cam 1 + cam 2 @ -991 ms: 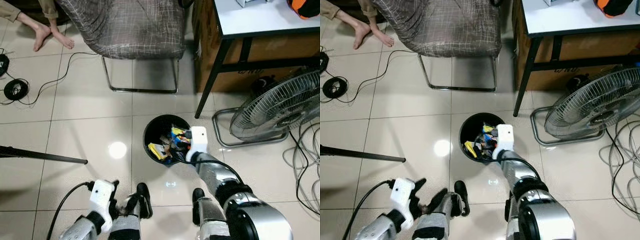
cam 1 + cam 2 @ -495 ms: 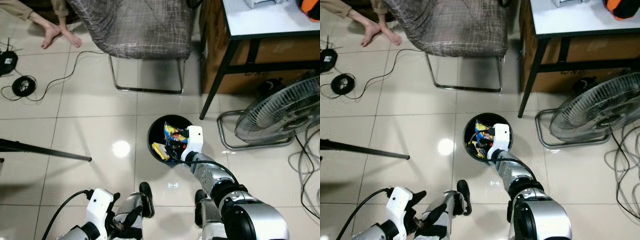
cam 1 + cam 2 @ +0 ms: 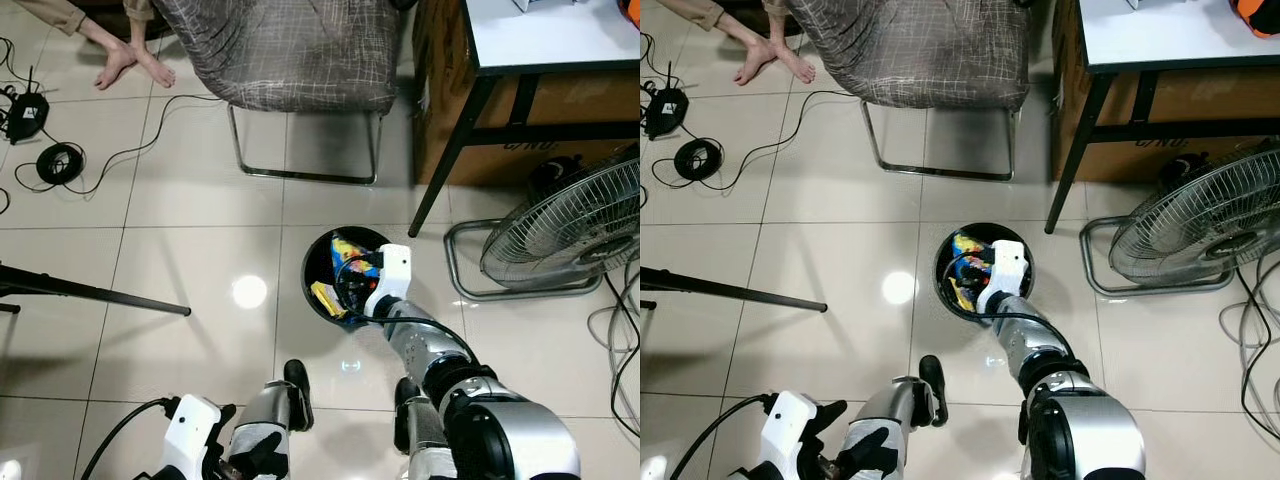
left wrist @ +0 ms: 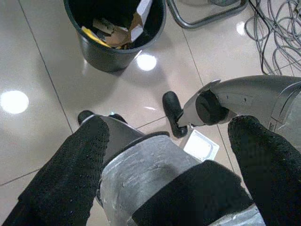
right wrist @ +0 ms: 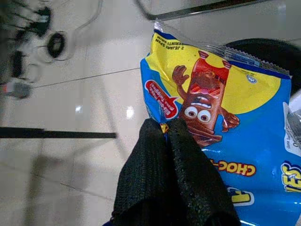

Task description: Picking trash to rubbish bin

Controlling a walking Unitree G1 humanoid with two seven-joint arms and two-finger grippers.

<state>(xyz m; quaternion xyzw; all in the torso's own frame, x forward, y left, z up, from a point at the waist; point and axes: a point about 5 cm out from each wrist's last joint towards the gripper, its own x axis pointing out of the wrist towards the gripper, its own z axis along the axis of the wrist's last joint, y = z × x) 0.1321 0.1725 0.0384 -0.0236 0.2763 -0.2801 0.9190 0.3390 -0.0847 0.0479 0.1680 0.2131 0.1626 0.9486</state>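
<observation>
The right gripper [image 5: 164,129] is closed on a blue and yellow snack wrapper [image 5: 221,136]; its two black fingers [image 5: 176,188] are pressed together on one edge of it, as the right wrist view shows. In the head views this arm reaches forward over a round black rubbish bin [image 3: 318,262], which stands on the tiled floor [image 3: 180,200] at about 12 o'clock from the robot. The white wrist housing sits over the bin's 3 o'clock rim, and the wrapper [image 3: 346,249] is above the bin's opening, over the other trash that already lies inside.

The left gripper [image 4: 164,141] hangs low beside the robot's leg. Its fingers [image 4: 66,174] stand wide apart with nothing between them.

At 12 o'clock beyond the bin there is a chair [image 3: 290,50] with a checked grey cover. A table [image 3: 540,40] with black legs is at about 1 o'clock, and a floor fan [image 3: 565,225] lies at 2 o'clock near the bin. A person's bare feet [image 3: 130,62] are on the floor at 11 o'clock, with black cables [image 3: 60,160] close by.
</observation>
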